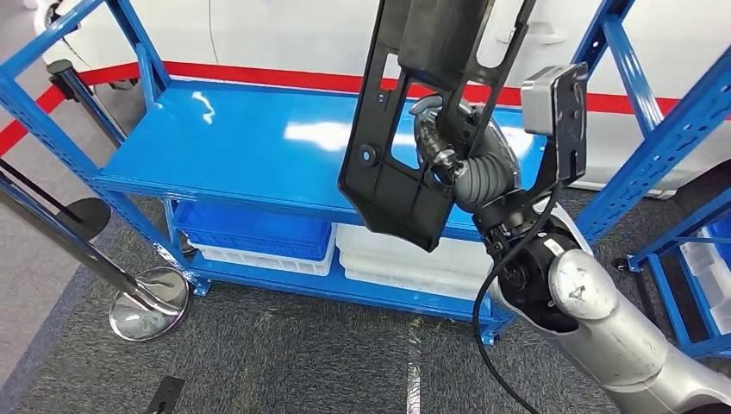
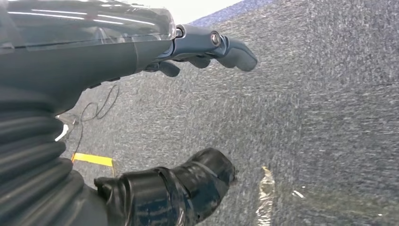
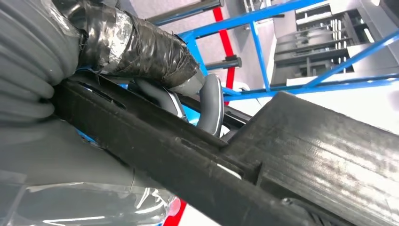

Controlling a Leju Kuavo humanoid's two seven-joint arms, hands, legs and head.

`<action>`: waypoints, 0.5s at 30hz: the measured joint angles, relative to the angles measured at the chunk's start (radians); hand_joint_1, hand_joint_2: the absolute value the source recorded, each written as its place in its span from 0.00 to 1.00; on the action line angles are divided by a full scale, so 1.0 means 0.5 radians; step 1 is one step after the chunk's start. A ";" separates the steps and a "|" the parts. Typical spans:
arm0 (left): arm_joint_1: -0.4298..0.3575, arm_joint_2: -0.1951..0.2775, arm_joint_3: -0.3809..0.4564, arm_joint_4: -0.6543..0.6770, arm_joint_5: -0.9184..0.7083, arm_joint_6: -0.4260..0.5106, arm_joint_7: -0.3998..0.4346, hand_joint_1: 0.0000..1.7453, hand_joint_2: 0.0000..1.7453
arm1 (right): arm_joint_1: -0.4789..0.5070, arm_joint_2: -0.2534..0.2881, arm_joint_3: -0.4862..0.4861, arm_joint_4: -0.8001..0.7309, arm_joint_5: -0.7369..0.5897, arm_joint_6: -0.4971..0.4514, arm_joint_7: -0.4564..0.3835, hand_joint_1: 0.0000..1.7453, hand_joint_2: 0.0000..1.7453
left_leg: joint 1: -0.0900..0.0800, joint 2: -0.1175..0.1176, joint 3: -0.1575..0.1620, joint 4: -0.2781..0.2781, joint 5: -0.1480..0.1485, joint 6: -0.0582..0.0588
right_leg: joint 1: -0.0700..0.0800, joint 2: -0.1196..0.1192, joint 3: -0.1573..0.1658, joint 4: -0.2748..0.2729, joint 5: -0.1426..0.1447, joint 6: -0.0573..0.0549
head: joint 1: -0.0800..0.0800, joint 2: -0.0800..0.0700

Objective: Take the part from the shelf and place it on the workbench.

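Note:
A long black plastic part [image 1: 392,194] with cut-outs hangs upright in the air above the blue shelf's top board [image 1: 250,142]. My right hand [image 1: 448,155] grips it through a cut-out, fingers hooked around its edge. In the right wrist view the same part [image 3: 197,160] runs as a dark bar across the picture, with my taped thumb [image 3: 141,47] and fingers [image 3: 211,106] wrapped around it. My left hand [image 2: 202,47] hangs over grey carpet, fingers apart and holding nothing.
The blue steel shelf has uprights at left [image 1: 52,121] and right [image 1: 655,129]. Blue and white bins [image 1: 259,237] sit on its lower board. A chrome barrier post base [image 1: 151,302] stands on the carpet at left. A white car with a red barrier belt in front of it is behind.

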 joint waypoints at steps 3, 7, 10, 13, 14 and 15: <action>0.003 -0.001 0.001 0.000 -0.005 0.003 -0.004 0.00 1.00 | -0.001 -0.002 0.000 -0.002 0.011 -0.001 0.006 1.00 1.00 | 0.004 -0.001 -0.069 0.209 -0.227 -0.015 | 0.001 -0.006 -0.059 -0.007 0.063 -0.043 | -0.011 0.000; 0.000 -0.002 0.002 0.000 -0.008 0.004 -0.009 0.00 1.00 | -0.002 -0.002 0.000 -0.003 0.031 -0.019 0.010 1.00 1.00 | -0.011 -0.002 -0.042 0.501 -0.350 0.006 | 0.034 -0.009 -0.157 0.001 0.138 -0.066 | -0.013 0.000; -0.007 -0.001 0.002 0.000 -0.009 0.003 -0.004 0.00 1.00 | -0.010 -0.006 0.000 -0.011 0.073 -0.046 0.013 1.00 1.00 | -0.047 -0.002 0.229 0.192 -0.268 0.079 | 0.055 -0.009 -0.223 0.006 0.194 -0.065 | -0.011 0.000; -0.014 -0.002 0.002 0.002 -0.011 0.002 -0.001 0.00 1.00 | -0.029 -0.011 0.000 -0.019 0.100 -0.056 0.018 1.00 1.00 | -0.075 -0.003 0.366 -0.044 -0.293 0.110 | 0.046 -0.017 -0.238 -0.014 0.250 -0.041 | -0.014 0.001; -0.013 -0.002 0.002 0.002 -0.011 0.002 -0.002 0.00 1.00 | -0.032 -0.012 0.000 -0.019 0.101 -0.055 0.019 1.00 1.00 | -0.078 -0.003 0.356 -0.062 -0.272 0.114 | 0.042 -0.019 -0.237 -0.028 0.271 -0.029 | -0.016 0.001; -0.012 -0.003 0.002 0.002 -0.011 0.002 -0.002 0.00 1.00 | -0.033 -0.014 0.000 -0.019 0.101 -0.054 0.019 1.00 1.00 | -0.074 0.002 0.350 -0.085 -0.242 0.122 | 0.040 -0.018 -0.243 -0.031 0.270 -0.018 | -0.017 0.001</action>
